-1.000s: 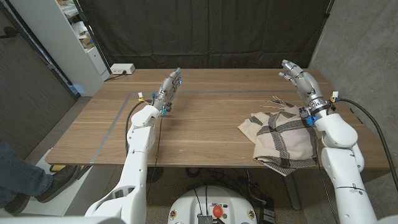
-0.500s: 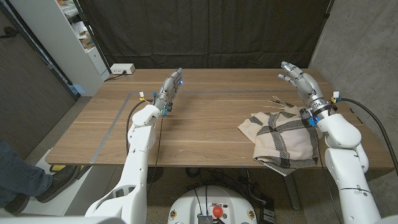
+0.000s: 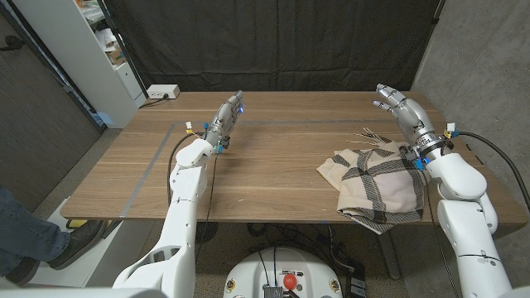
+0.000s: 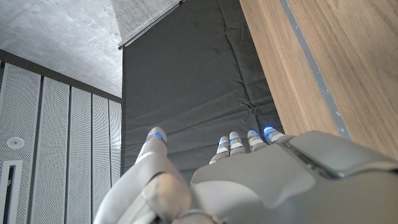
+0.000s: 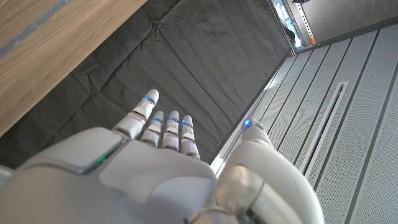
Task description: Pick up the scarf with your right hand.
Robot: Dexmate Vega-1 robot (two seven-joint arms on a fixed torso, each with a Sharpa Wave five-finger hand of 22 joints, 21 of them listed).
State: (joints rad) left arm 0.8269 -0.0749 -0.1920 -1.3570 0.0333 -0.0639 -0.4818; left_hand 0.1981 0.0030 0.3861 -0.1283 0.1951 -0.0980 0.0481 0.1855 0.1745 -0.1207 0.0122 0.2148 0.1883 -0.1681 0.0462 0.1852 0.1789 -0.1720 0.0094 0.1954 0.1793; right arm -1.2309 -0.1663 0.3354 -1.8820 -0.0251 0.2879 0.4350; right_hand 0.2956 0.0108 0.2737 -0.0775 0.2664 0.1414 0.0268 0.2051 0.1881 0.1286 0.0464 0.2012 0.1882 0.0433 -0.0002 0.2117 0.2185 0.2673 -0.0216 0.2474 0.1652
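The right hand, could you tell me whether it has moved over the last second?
Yes, slightly. In the head view the right hand has drifted toward the table's right edge, away from the scarf, which lies where it was. The hand is open and holds nothing.

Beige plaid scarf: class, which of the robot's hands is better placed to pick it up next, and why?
The right hand. It hovers open just beyond the beige plaid scarf on the table's right side, while the left hand waits far across the wooden table.
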